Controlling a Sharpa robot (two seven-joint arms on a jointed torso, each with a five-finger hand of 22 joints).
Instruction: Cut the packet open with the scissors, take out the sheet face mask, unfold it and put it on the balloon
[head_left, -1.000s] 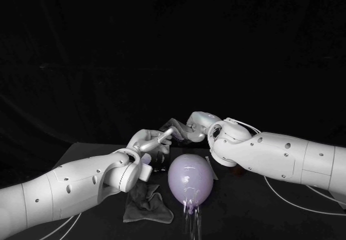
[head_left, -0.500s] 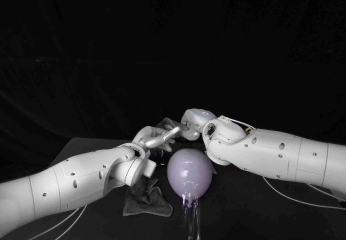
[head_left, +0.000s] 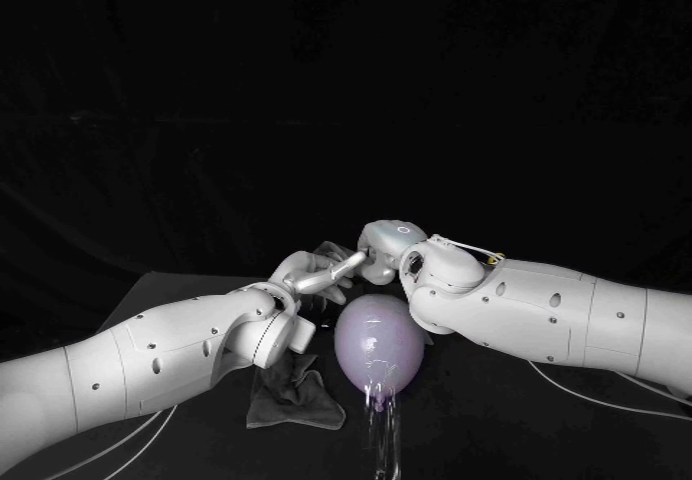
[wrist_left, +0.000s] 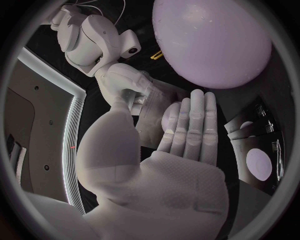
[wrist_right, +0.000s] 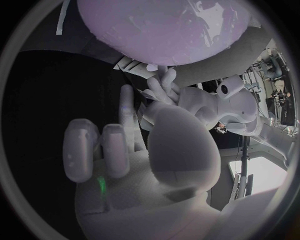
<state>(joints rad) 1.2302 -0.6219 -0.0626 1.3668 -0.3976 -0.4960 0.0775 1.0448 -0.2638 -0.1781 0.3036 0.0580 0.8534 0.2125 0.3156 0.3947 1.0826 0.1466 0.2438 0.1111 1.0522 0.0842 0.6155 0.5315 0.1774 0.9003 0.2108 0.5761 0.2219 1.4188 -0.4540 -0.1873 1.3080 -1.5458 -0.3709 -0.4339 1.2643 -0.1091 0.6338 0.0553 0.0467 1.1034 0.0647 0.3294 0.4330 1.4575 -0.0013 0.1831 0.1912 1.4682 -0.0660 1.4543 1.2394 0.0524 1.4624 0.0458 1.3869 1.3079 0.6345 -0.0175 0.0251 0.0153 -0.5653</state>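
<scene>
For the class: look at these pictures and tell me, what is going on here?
The robot's left hand and right hand meet just beyond the purple balloon over the black table. Between them is a dark grey packet, probably the face mask's; the right hand seems to hold its edge. The mask is not yet on the balloon. A dark crumpled thing lies beside the balloon.

Balloon partly cut off

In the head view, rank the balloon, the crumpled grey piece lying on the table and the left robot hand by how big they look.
1. balloon
2. crumpled grey piece, partly hidden behind the left arm
3. left robot hand, close to the second in size, so that order is unsure
</scene>
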